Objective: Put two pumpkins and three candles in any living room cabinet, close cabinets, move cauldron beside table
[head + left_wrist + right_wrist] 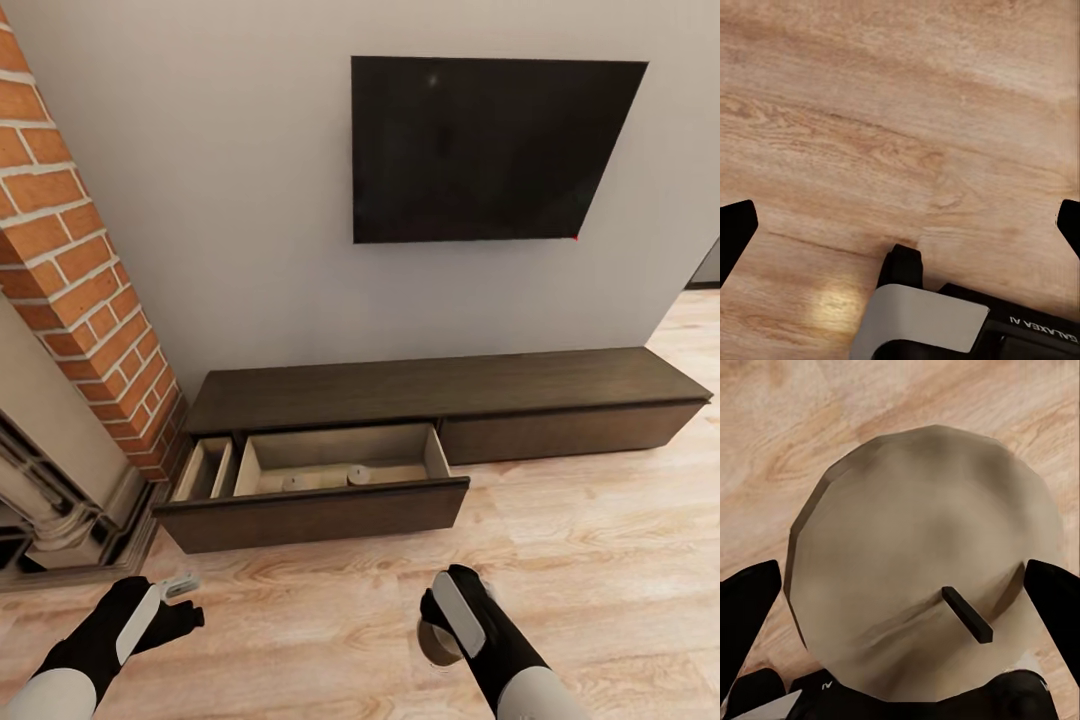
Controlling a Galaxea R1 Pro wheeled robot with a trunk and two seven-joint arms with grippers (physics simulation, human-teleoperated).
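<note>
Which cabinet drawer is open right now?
The left drawer of the cabinet, beside the brick column, is pulled out with two candles inside. The right drawer front sits flush, closed.

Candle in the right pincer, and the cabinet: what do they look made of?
Candle: matte beige wax by the look, with a dark wick stub on its flat top. Cabinet: dark brown wood with faint grain and a dull finish; the open drawer is lined in paler board, possibly unfinished wood.
</note>
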